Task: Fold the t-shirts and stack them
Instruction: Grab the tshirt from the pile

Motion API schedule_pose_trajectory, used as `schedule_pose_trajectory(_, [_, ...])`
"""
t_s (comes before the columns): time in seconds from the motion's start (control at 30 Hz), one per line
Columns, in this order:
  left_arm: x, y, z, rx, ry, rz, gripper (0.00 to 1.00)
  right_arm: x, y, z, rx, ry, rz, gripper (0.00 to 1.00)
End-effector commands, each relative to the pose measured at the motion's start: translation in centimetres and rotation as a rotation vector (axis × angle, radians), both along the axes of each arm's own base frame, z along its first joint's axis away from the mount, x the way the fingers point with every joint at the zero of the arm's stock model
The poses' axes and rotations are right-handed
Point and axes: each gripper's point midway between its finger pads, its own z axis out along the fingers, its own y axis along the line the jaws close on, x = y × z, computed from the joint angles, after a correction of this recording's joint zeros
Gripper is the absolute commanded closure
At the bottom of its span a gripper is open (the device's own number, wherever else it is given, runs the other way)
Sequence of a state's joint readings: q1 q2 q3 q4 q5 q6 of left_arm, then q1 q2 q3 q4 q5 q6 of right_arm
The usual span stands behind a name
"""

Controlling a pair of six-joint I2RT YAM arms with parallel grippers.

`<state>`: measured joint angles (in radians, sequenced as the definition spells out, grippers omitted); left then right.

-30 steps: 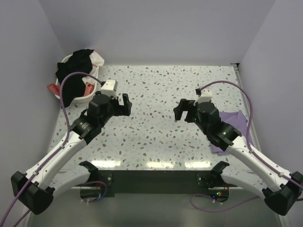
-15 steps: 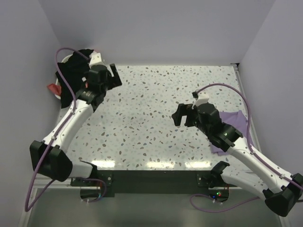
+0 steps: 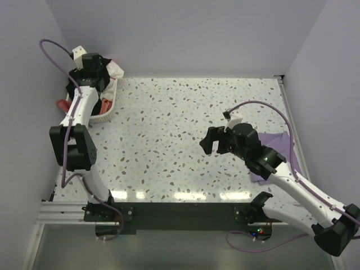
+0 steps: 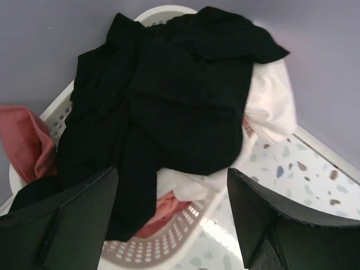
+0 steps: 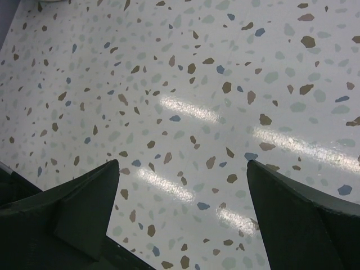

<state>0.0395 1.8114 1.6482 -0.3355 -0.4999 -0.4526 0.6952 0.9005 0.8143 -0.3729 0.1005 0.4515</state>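
Note:
A large black t-shirt (image 4: pixel 163 95) lies crumpled on top of a white laundry basket (image 4: pixel 169 242) at the table's far left corner; in the top view the left arm hides most of it. My left gripper (image 3: pixel 93 67) hovers over the basket, open and empty; in the left wrist view (image 4: pixel 171 208) its jaws stand wide apart above the basket's near rim. A folded lavender t-shirt (image 3: pixel 278 143) lies at the table's right edge, partly under my right arm. My right gripper (image 3: pixel 214 140) is open and empty over bare table, as the right wrist view (image 5: pixel 180 202) shows.
The basket also holds white cloth (image 4: pixel 270 107) and pink-red cloth (image 4: pixel 25 140) that hangs over its left rim. Lavender walls close in the table at the back and on both sides. The speckled tabletop (image 3: pixel 180 124) spans the middle.
My left arm has swung from the table's middle left out to the far left corner, and its gripper now sits over the basket. My right gripper has shifted slightly left and nearer.

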Motion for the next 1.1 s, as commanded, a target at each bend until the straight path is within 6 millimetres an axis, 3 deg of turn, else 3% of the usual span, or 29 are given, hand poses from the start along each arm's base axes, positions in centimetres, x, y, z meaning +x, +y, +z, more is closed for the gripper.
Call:
schedule_pose_trajectory(0.0, [2.3,2.7,-1.2,0.000,-0.008,0.018,0.17,0.0,0.9,0.5,0.030,-0.017,0.037,0.01])
schedule_pose_trajectory(0.17, [5.7,5.0,-4.4,-0.027,-0.007,-0.017,0.20,-0.1,1.5,-0.3,0.027,-0.003,0.073,0.01])
schedule_pose_trajectory(0.33, [7.0,6.9,-5.6,-0.096,-0.023,-0.015,0.29,-0.4,1.8,-0.9,0.035,0.005,0.094,0.01])
schedule_pose_trajectory(0.43, [7.5,7.0,-6.0,-0.140,-0.046,-0.040,0.42,-0.4,1.9,-1.0,0.038,0.004,0.096,0.01])
schedule_pose_trajectory(0.53, [7.7,6.7,-5.9,-0.153,-0.057,-0.050,0.62,-0.3,1.9,-1.2,0.034,0.007,0.095,0.01])
schedule_pose_trajectory(0.6, [7.8,6.4,-5.0,-0.160,-0.075,-0.067,0.75,-0.3,1.9,-1.3,0.032,0.009,0.094,0.01])
schedule_pose_trajectory(0.8, [7.1,5.9,-0.8,-0.141,-0.144,-0.092,0.98,-0.2,2.1,-1.2,0.034,0.007,0.097,0.01])
schedule_pose_trajectory(1.07, [4.7,5.1,7.7,-0.084,-0.271,-0.135,1.00,-0.3,2.7,-1.2,0.054,0.017,0.119,0.01])
